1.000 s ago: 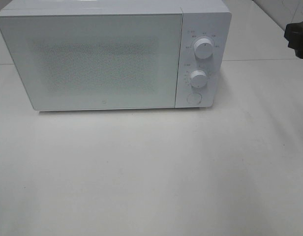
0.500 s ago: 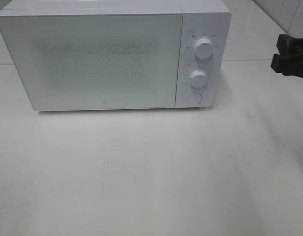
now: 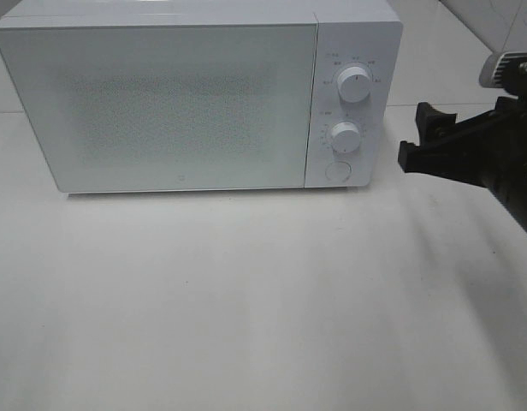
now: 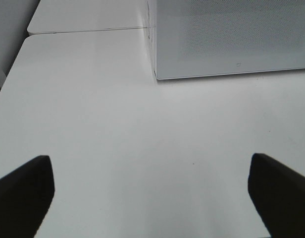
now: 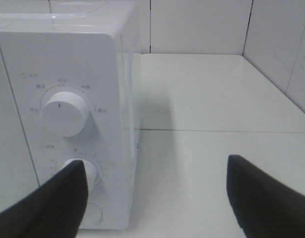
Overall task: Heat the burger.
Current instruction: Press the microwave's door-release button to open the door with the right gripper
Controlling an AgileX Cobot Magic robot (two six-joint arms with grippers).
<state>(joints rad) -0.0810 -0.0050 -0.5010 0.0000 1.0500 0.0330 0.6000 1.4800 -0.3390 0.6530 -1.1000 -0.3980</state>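
The burger cannot be seen in any view. The table [image 3: 246, 300] before the microwave [image 3: 161, 103] shows none, and the door is shut, with a frosted window that hides the inside. Probably the burger already lies within, but this cannot be confirmed. What seems left is to start the heating. The right gripper [image 3: 415, 135], jaws apart and holding nothing, stands just beside the control panel, near the lower knob [image 3: 345, 135]. The left gripper [image 4: 152, 193] hangs over the table, jaws wide, empty
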